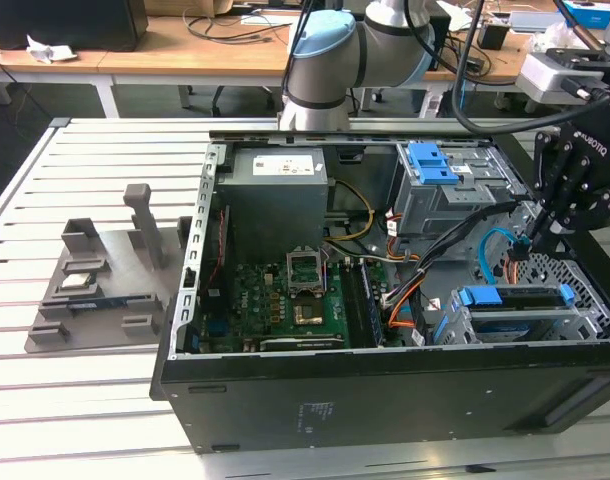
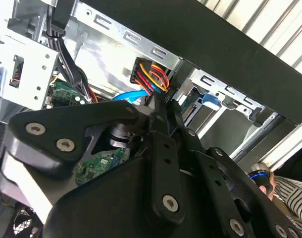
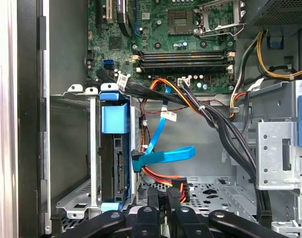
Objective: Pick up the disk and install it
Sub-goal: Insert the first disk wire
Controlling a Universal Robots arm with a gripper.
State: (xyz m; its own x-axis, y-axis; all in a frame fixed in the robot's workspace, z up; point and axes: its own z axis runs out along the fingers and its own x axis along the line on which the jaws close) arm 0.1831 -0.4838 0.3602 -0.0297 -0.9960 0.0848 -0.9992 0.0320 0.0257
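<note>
The disk (image 1: 520,297) sits on edge in the lower grey cage at the case's front, near the exterior view's right, its blue carrier frame (image 3: 115,119) showing along its edges. My gripper (image 1: 526,245) hangs inside the case just beyond that cage. In both wrist views its fingers stand close together, shut on a black power plug (image 3: 179,188) with red, orange and yellow wires (image 2: 153,77). The gripper (image 3: 163,197) is a short way from the disk's (image 3: 117,161) connector end, apart from it. A blue flat data cable (image 3: 163,156) reaches that end of the disk.
The open black computer case (image 1: 285,395) lies on a slatted white table. Inside are a green motherboard (image 1: 275,295), a grey power supply (image 1: 280,195), an upper drive cage with a blue latch (image 1: 432,162), and bundles of black cables (image 3: 225,129). A grey fixture (image 1: 100,275) stands outside.
</note>
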